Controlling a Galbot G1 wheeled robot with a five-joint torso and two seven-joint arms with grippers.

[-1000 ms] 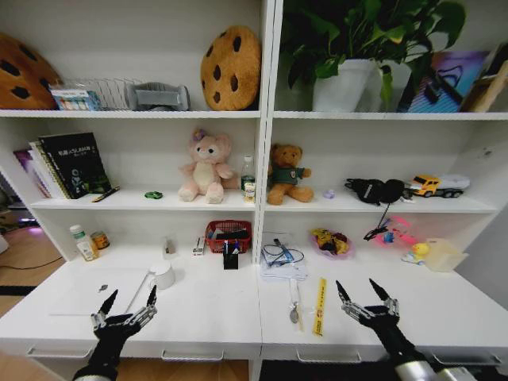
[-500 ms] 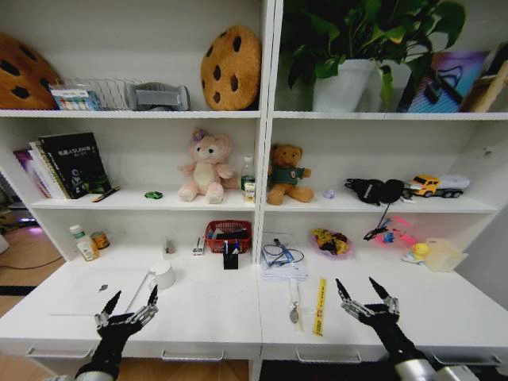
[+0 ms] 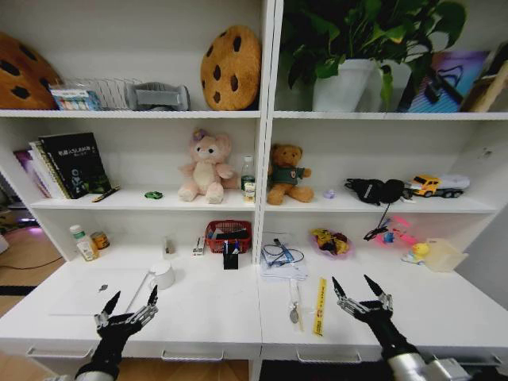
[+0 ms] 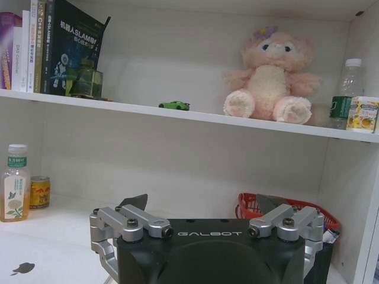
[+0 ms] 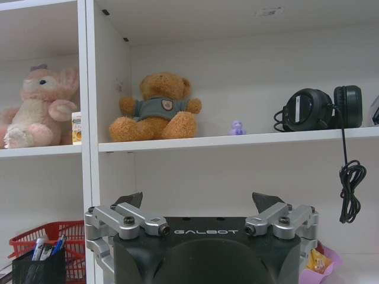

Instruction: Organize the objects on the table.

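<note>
Here the white counter (image 3: 214, 317) is seen below the shelves, with the silver laptop (image 3: 91, 292) lying flat at its left end and the tiny green toy car (image 3: 153, 194) up on the middle shelf. The left gripper (image 3: 127, 302) hovers, fingers spread and empty, just beside the laptop; the right gripper (image 3: 359, 287) is likewise held open near a yellow strip (image 3: 320, 305). A low, level approach is advised, since a white mug (image 3: 162, 275) crowds the laptop, while bare room is left along the front edge.

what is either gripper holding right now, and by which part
Nothing is held. The left gripper and the right gripper both hover open and empty above the front of the table.
</note>
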